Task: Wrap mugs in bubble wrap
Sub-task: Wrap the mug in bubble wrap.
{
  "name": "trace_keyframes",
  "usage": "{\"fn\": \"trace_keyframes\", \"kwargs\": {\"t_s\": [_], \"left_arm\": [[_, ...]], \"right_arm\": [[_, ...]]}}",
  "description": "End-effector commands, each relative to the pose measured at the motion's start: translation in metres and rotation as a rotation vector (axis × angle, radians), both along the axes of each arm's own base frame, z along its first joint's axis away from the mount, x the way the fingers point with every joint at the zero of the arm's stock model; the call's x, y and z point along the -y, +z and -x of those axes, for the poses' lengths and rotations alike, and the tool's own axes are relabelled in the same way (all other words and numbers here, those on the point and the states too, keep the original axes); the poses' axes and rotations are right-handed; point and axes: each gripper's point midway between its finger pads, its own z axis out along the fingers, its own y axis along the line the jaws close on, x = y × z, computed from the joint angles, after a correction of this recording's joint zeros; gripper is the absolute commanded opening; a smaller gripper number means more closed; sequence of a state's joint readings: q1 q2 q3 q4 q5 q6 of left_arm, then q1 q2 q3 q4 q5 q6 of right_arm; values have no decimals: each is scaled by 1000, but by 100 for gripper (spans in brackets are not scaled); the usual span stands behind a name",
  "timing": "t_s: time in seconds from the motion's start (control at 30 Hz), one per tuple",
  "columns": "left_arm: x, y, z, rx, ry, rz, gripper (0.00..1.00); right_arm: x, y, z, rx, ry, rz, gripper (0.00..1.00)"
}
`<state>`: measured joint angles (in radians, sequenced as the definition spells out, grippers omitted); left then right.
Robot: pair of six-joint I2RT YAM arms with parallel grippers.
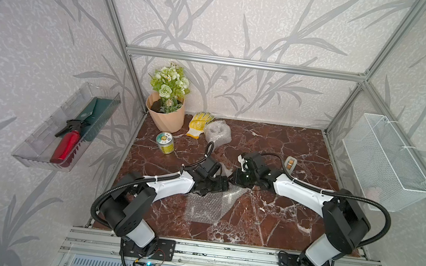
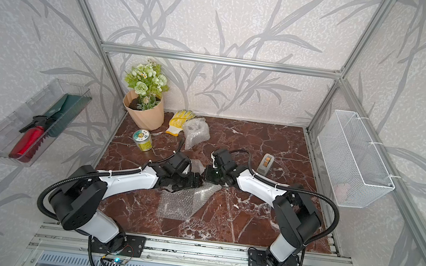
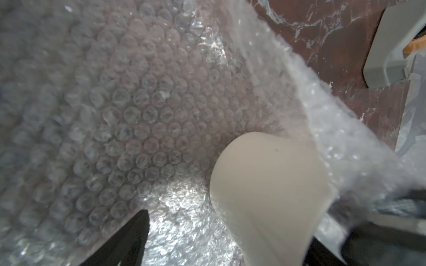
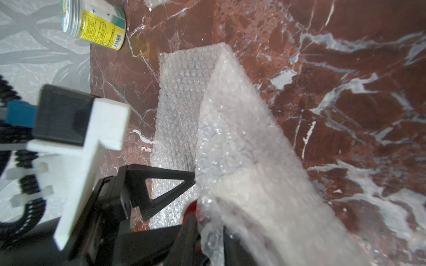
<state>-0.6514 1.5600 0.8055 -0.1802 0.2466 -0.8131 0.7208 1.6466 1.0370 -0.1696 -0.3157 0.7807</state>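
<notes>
A bubble wrap (image 1: 205,204) sheet lies mid-table, one side lifted toward both grippers. The white mug (image 3: 269,184) rests on it, wrap folded over its side. The mug's red inside (image 4: 193,206) peeks out in the right wrist view, and the arms hide the mug in both top views. My left gripper (image 3: 244,225) is open, its fingers (image 3: 129,237) straddling the mug. My right gripper (image 4: 211,230) pinches a crumpled fold of the wrap (image 4: 230,129) at the mug's rim, jaws barely apart. A bubble-wrapped bundle (image 1: 217,133) sits at the back, its contents hidden.
A green-labelled tin can (image 1: 165,143), a yellow-dotted glove (image 1: 199,123) and a flower pot (image 1: 165,114) stand at the back left. A grey tape dispenser (image 1: 290,164) sits right of the grippers. A wire basket (image 1: 385,160) and a clear tray (image 1: 39,145) hang on the side walls.
</notes>
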Motion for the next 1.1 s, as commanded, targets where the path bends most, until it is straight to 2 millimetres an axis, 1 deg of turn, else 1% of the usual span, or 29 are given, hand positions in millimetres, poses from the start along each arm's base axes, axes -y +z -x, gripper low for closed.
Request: {"fn": "trace_keyframes", "kwargs": {"t_s": [0.0, 0.07, 0.13, 0.23, 0.3, 0.37, 0.4, 0.5, 0.63, 0.8, 0.93, 1.0, 1.07], "left_arm": [[-15, -15, 4, -33, 29, -83, 88], [-14, -16, 4, -35, 28, -78, 88], [-12, -15, 3, -33, 28, -72, 88], [-10, -13, 2, -31, 28, -58, 88], [-7, -11, 1, -32, 27, -46, 88], [-5, -10, 0, -31, 26, -41, 88], [-4, -10, -1, -30, 26, -39, 88], [-3, -10, -1, -31, 24, -38, 88], [-3, -10, 0, -33, 26, -38, 88], [-3, -7, -1, -28, 29, -32, 88], [-3, 10, -6, 8, 38, -16, 88], [-6, 25, -8, 41, 48, -12, 88], [-15, 40, -7, 73, 63, -33, 88]], "right_arm": [[-1, 47, 3, 76, 34, -36, 30], [12, 55, 5, 107, 18, 2, 34], [33, 54, 8, 139, -24, 73, 39], [70, 39, 15, 164, -107, 215, 48], [83, 27, 22, 147, -121, 267, 62], [84, 20, 28, 129, -118, 263, 72], [82, 15, 30, 118, -113, 252, 75], [74, 2, 31, 84, -101, 228, 76], [63, -13, 26, 54, -83, 229, 75], [69, -38, 23, 11, -85, 331, 72], [74, -54, 27, -18, -79, 387, 70], [77, -59, 27, -26, -88, 409, 69], [78, -62, 27, -31, -91, 420, 69]]}}
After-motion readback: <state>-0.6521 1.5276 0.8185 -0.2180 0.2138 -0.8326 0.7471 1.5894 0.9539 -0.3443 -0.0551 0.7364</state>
